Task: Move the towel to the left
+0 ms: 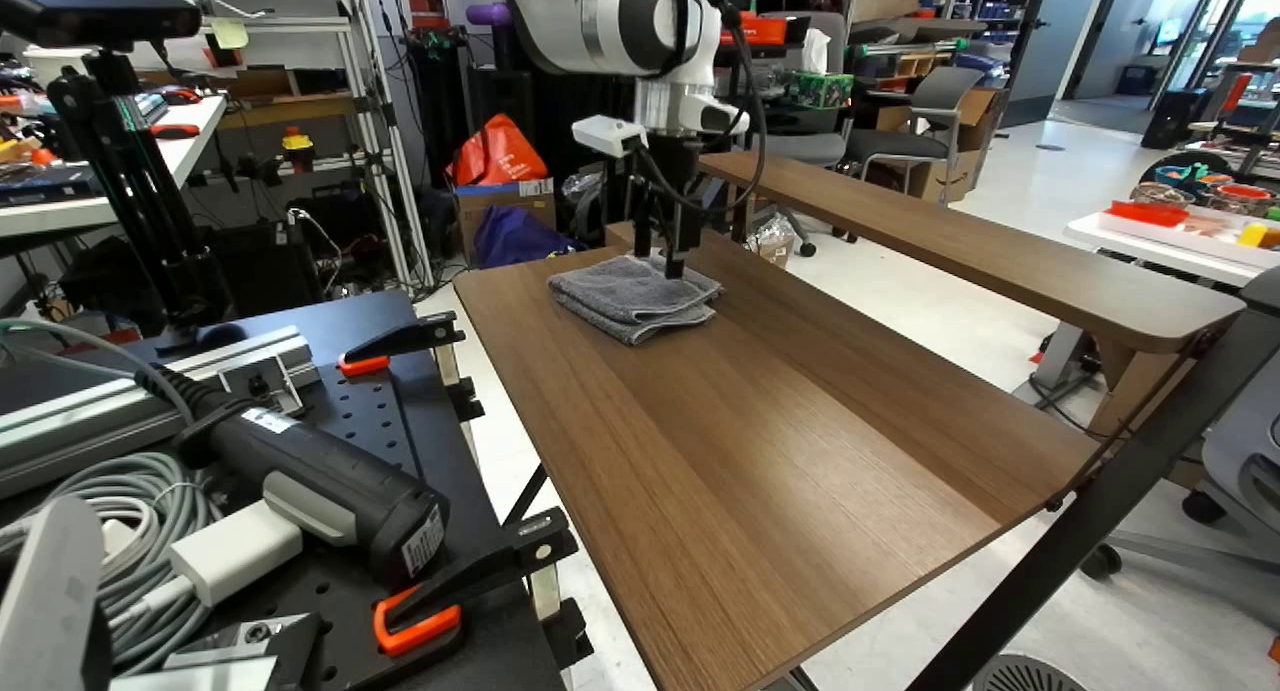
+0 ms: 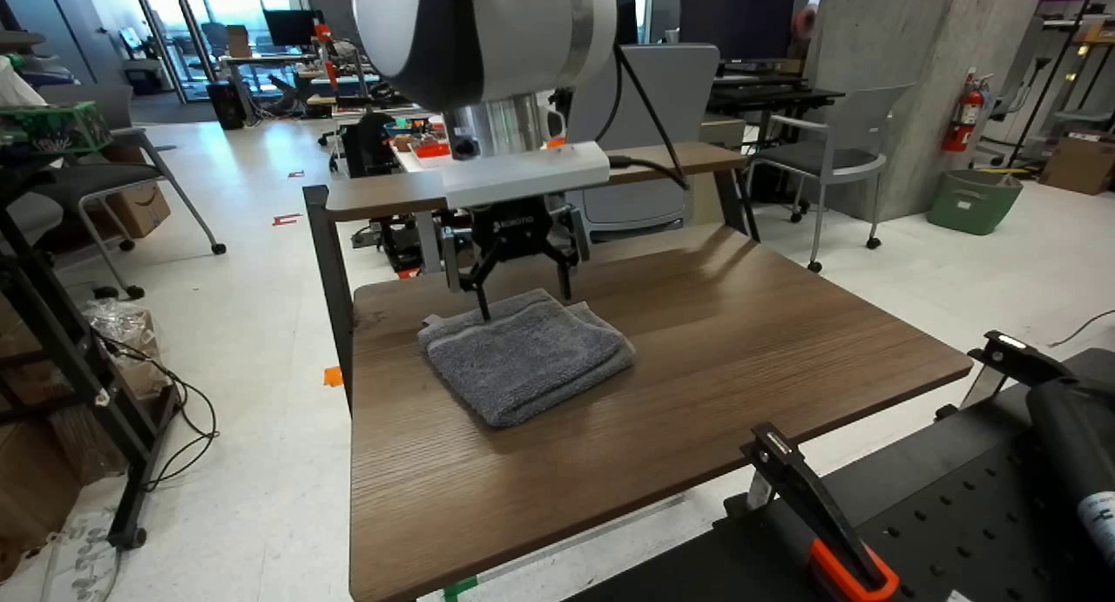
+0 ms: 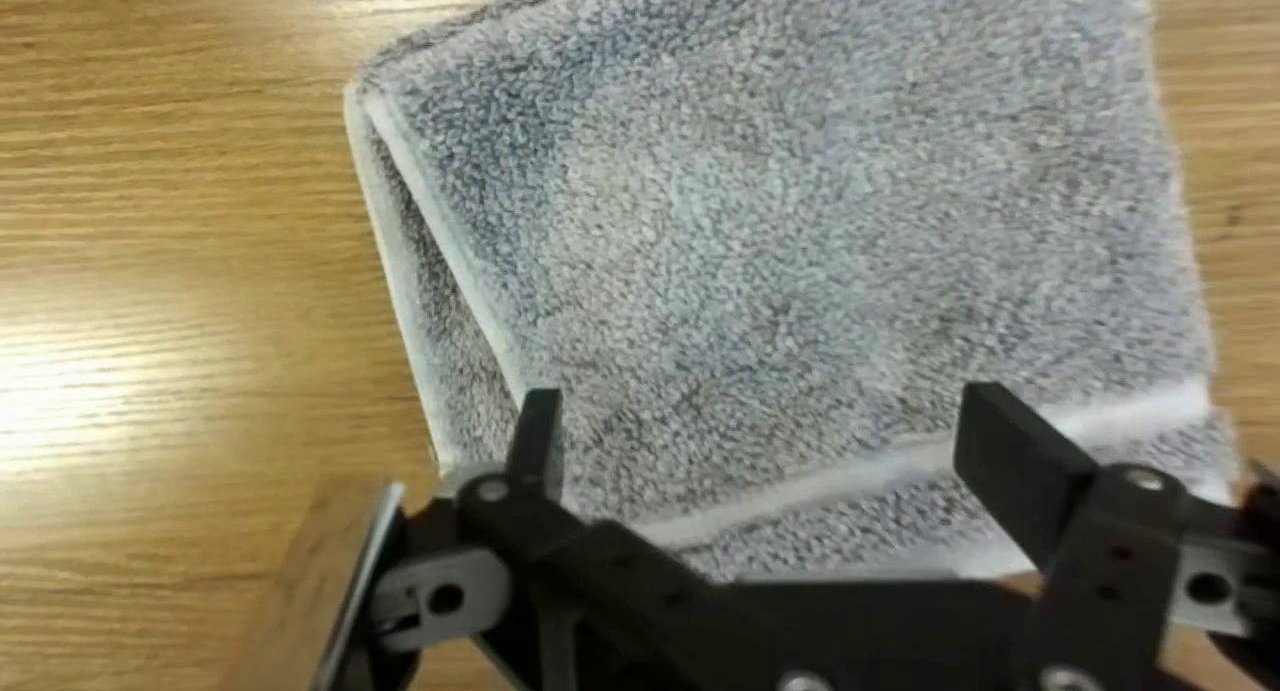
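A grey folded towel (image 1: 630,296) lies flat on the wooden table (image 1: 760,451), near its far end in an exterior view. It also shows in an exterior view (image 2: 531,358) near the table's left side, and it fills much of the wrist view (image 3: 780,221). My gripper (image 1: 660,259) points straight down over the towel's edge nearest the robot. In the wrist view my gripper (image 3: 762,396) is open, its two black fingers wide apart with towel fabric and a pale hem visible between them. Whether the fingertips touch the towel, I cannot tell.
A raised wooden shelf (image 1: 960,241) runs along one long side of the table. Along the opposite side stands a black perforated bench (image 1: 370,411) with orange-black clamps (image 1: 440,611), a dark cylindrical tool (image 1: 310,461) and coiled cables (image 1: 150,511).
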Controlling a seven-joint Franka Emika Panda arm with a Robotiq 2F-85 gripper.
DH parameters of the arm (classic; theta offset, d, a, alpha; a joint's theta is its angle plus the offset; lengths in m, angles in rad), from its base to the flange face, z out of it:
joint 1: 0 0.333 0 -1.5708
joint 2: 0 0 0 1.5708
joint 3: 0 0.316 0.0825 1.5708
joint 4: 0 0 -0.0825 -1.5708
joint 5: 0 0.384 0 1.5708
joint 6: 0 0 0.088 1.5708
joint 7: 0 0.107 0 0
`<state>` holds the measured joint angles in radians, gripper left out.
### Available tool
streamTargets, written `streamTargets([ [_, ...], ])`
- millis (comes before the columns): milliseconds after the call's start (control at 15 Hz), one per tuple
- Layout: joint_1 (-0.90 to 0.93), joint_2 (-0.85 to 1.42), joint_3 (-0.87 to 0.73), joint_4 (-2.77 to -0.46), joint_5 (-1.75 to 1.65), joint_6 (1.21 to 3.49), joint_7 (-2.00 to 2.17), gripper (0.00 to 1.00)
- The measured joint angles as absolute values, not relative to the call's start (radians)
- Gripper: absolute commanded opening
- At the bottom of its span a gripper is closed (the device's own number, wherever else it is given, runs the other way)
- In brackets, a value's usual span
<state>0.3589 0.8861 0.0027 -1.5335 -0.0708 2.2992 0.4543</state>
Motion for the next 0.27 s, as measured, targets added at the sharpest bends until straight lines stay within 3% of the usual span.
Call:
streamTargets([
  [267, 0.36, 0.789, 0.013, -1.592, -0.071, 2.263, 0.44, 1.0],
])
